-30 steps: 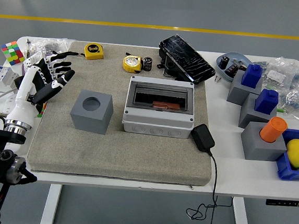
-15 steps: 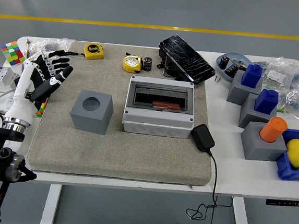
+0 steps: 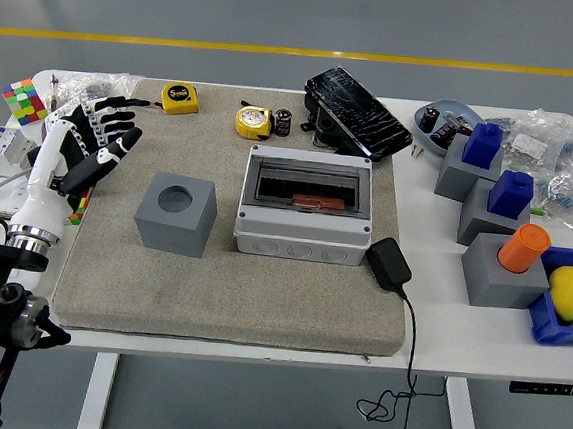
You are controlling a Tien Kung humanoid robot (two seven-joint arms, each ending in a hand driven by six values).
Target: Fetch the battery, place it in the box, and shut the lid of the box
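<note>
Your left hand (image 3: 97, 138) has stayed at the table's left edge and barely moved in the last second; fingers spread wide, holding nothing. So the fetch hasn't started. Right hand isn't in view.

The battery (image 3: 283, 123) stands near the far edge, just beside the yellow tape measure (image 3: 253, 122), well apart from your hand.

The box (image 3: 305, 205) sits mid-table on the mat (image 3: 229, 300), lid open; something reddish lies inside, can't tell what. The grey block (image 3: 175, 214) left of it has an empty round hole. The blue dish (image 3: 445, 123) toward the far right corner holds small dark cylinders, maybe more batteries.
</note>
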